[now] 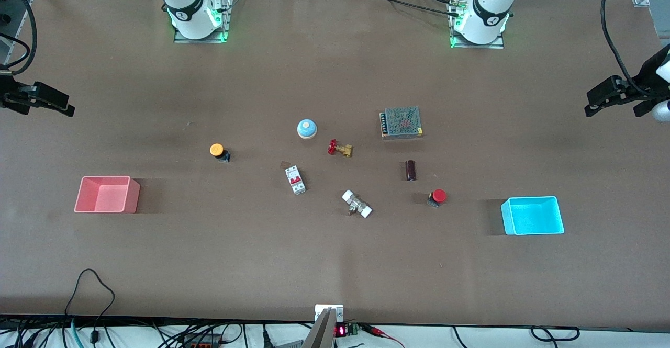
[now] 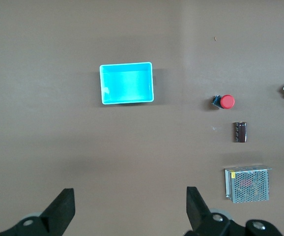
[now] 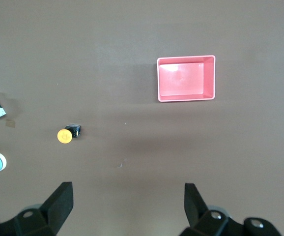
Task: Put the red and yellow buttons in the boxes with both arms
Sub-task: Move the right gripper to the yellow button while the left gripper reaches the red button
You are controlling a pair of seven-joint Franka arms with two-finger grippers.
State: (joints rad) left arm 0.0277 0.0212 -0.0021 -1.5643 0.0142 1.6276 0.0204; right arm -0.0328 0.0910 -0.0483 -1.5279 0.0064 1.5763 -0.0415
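The red button [image 1: 437, 197] stands on the table toward the left arm's end, beside the cyan box [image 1: 533, 215]. The yellow button [image 1: 218, 150] stands toward the right arm's end, a little farther from the front camera than the pink-red box [image 1: 107, 194]. Both boxes are empty. My left gripper [image 1: 589, 103] is open and empty, high over the table's end; its wrist view shows the gripper [image 2: 130, 196], the cyan box [image 2: 126, 83] and the red button [image 2: 225, 102]. My right gripper [image 1: 67, 103] is open and empty, high over its end; its wrist view shows the gripper [image 3: 127, 194], the pink-red box [image 3: 185, 78] and the yellow button [image 3: 66, 134].
Between the buttons lie a blue dome [image 1: 306, 128], a brass valve with a red handwheel [image 1: 340, 148], a white circuit breaker [image 1: 295, 179], a white-capped fitting [image 1: 357, 204], a dark cylinder [image 1: 411, 170] and a mesh-covered power supply [image 1: 401, 122].
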